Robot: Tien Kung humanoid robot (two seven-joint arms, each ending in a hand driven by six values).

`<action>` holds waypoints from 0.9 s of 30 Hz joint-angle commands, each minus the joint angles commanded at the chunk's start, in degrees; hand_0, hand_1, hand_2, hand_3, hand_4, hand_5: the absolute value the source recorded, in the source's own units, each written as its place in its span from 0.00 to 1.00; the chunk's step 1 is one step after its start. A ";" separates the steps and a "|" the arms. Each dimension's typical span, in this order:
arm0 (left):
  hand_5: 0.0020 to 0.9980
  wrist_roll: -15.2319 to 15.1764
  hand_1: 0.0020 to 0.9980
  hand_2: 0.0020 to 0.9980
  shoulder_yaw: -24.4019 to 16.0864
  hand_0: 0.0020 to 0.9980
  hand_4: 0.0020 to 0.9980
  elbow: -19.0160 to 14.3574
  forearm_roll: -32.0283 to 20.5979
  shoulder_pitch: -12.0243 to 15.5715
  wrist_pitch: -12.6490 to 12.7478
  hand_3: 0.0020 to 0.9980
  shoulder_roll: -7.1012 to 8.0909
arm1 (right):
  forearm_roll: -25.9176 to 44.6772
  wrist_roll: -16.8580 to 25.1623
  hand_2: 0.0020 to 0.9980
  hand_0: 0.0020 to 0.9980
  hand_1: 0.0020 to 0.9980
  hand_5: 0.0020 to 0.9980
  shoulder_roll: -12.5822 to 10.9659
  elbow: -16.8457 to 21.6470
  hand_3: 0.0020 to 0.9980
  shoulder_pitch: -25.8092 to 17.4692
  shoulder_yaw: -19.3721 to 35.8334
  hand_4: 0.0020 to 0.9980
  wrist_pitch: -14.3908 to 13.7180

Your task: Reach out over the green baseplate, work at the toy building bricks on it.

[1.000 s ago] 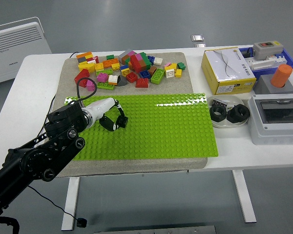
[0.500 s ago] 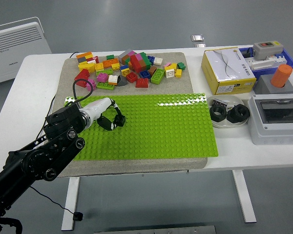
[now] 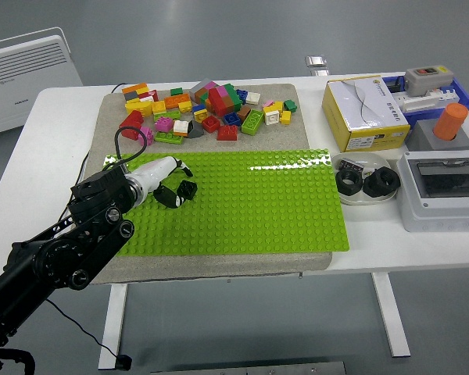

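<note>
- The green baseplate (image 3: 250, 203) lies flat on a grey mat (image 3: 289, 101) on the white desk (image 3: 55, 117), its long axis running left to right across the head view.
- The toy building bricks (image 3: 207, 109) sit in a loose heap on the mat just beyond the baseplate's far edge, but a black one sits on the plate.
- The left hand (image 3: 174, 186) hangs over the baseplate's left end, near its far edge, with the white palm shell pointing right; its black fingers (image 3: 186, 190) are spread open around the black brick and hold nothing.
- From the black brick rightward the studded plate lies open all the way to its right edge.
- Just past that edge a small white tray (image 3: 359, 197) holds two black rings, with a yellow and white box (image 3: 363, 113) behind it and a grey enclosure (image 3: 445, 191) at the desk's right side.
- The baseplate's near edge lies close to the mat's front edge.
</note>
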 joint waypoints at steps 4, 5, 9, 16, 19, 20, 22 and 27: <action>0.00 -0.05 1.00 1.00 0.01 1.00 0.66 -0.11 -0.04 0.05 -0.39 0.81 0.04 | -0.11 -0.01 0.82 0.69 0.69 1.00 0.01 0.00 0.86 -0.01 0.12 0.84 0.00; 0.00 -0.02 1.00 1.00 -0.04 1.00 0.66 -0.25 0.00 0.09 -0.64 0.81 0.07 | -0.12 -0.01 0.82 0.69 0.69 1.00 0.01 0.00 0.86 -0.02 0.12 0.84 -0.01; 0.00 0.37 1.00 1.00 -0.46 1.00 0.68 -1.38 0.36 0.34 -1.73 0.82 0.25 | -0.11 0.00 0.82 0.70 0.69 1.00 -0.03 0.00 0.86 -0.03 0.10 0.85 -0.02; 0.00 1.69 1.00 1.00 -2.81 1.00 0.75 -8.04 2.31 1.93 -4.15 0.82 1.58 | 0.06 0.08 0.82 0.69 0.69 1.00 -0.14 0.00 0.86 -0.11 0.00 0.85 -0.01; 0.00 1.77 1.00 1.00 -2.80 1.00 0.80 -9.79 3.15 2.45 -4.45 0.81 2.35 | 0.17 0.12 0.82 0.70 0.69 1.00 -0.17 0.00 0.86 -0.13 -0.10 0.85 -0.02; 0.00 1.69 1.00 1.00 -2.61 1.00 0.80 -10.01 3.46 2.56 -4.46 0.81 2.63 | 0.13 0.13 0.82 0.70 0.69 1.00 -0.19 0.00 0.86 -0.11 -0.10 0.85 -0.01; 0.00 1.42 1.00 1.00 -2.06 1.00 0.80 -10.05 3.94 2.72 -4.34 0.81 3.19 | 0.09 0.15 0.82 0.70 0.69 1.00 -0.22 0.00 0.86 -0.09 -0.15 0.85 -0.02; 0.00 0.91 1.00 1.00 -0.91 1.00 0.79 -10.06 4.59 3.38 -4.05 0.80 4.63 | 0.05 0.16 0.82 0.70 0.69 1.00 -0.26 0.00 0.86 -0.10 -0.12 0.85 -0.03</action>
